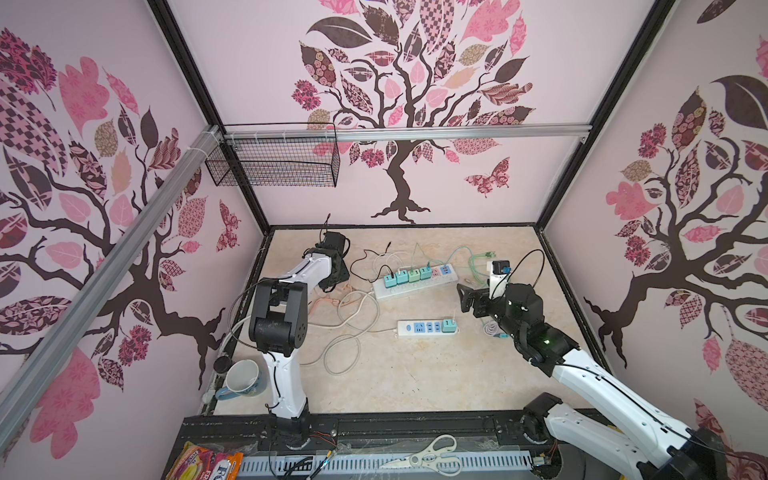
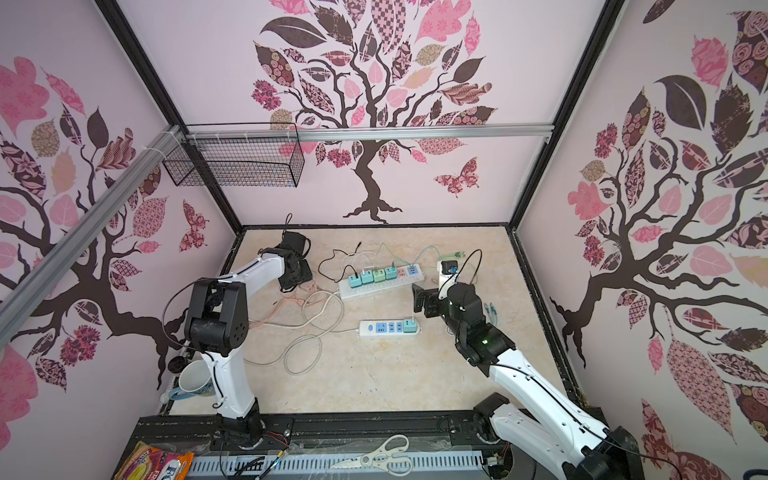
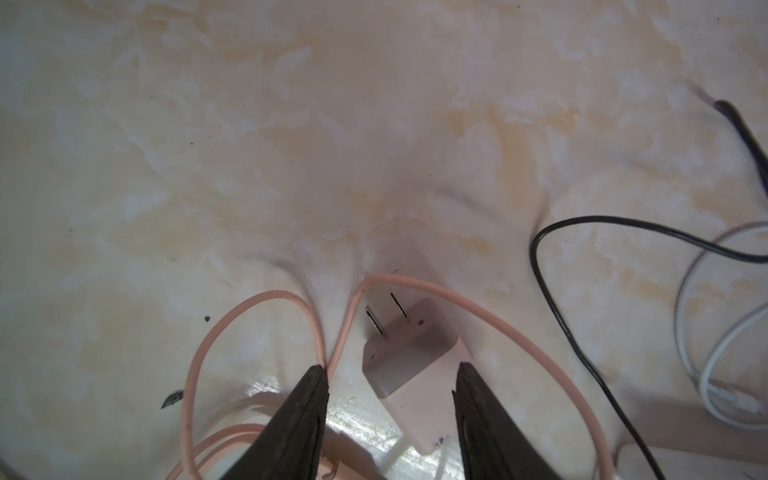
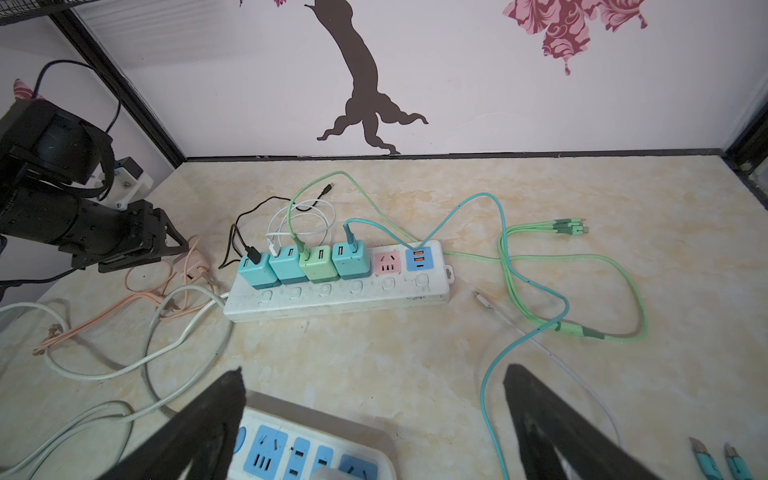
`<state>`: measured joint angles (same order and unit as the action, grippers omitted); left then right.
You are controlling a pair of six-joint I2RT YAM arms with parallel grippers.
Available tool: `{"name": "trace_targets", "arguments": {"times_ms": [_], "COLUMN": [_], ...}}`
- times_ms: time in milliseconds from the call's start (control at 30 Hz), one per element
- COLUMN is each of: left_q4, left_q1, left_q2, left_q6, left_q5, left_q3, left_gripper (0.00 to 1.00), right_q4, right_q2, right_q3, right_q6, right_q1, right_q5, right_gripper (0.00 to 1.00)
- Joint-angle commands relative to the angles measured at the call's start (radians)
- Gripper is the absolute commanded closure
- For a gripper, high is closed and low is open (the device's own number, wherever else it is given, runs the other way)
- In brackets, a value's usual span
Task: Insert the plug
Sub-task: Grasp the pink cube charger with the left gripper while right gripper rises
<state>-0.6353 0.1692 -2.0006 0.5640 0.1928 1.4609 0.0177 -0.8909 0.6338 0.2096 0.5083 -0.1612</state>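
Between the two fingers of the left claw [image 3: 388, 372], flat on the bench [image 3: 291, 124], lies the pale pink plug [image 3: 409, 370].

Claw state: half spread, straddling the plug body and not yet pinching it. A clear strip of bench shows between one finger [image 3: 307, 399] and the plug's side. On the opposite side there may be contact, but the wrist view is too oblique to settle it.

Long axis of the plug: roughly in line with the fingers. The prongs [image 3: 386, 318] lead away from the wrist and lie level with the bench, so the jaws would meet across its narrow sides. Its pink cable [image 3: 415, 283] loops round both fingertips and could snag.

Right claw [image 4: 374, 370]: spread wide, holding nothing, hanging above the short power strip [image 4: 299, 422], well apart from the plug.

Likely target: the free pink socket [image 4: 387, 262] on the long power strip [image 4: 336, 301], beyond four seated adapters [image 4: 286, 264] from the left claw.

Judgement: the left arm is nearer and should lift. The prongs then need turning downward, as the socket faces up.
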Motion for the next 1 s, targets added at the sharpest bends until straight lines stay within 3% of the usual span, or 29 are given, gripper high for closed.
{"name": "trace_targets", "arguments": {"times_ms": [0,400,800,867,967], "left_q4": [-0.012,-0.016,0.005,0.004,0.023], "left_q1": [0.002,0.001,0.0,0.001,0.001], "left_q2": [-0.027,-0.129,-0.152,-0.16,-0.14], "left_q6": [0.011,0.005,-0.014,-0.014,-0.011], "left_q5": [-0.041,-0.004,0.01,-0.004,-0.013], "left_q3": [0.047,0.088,0.08,0.075,0.047], "left_gripper": [0.48,0.46,0.56,0.61,0.79], "right_q4": [-0.025,-0.036,-0.024,-0.023,-0.008], "right_q2": [0.017,-0.005,-0.017,-0.023,-0.023], "right_q3": [0.037,0.044,0.02,0.019,0.014], "right_q6": [0.002,0.01,0.019,0.029,0.051], "right_q1": [0.001,0.001,0.001,0.001,0.001], "right_q5": [-0.007,0.027,0.038,0.035,0.035], "right_gripper": [0.0,0.0,0.0,0.0,0.0]}}
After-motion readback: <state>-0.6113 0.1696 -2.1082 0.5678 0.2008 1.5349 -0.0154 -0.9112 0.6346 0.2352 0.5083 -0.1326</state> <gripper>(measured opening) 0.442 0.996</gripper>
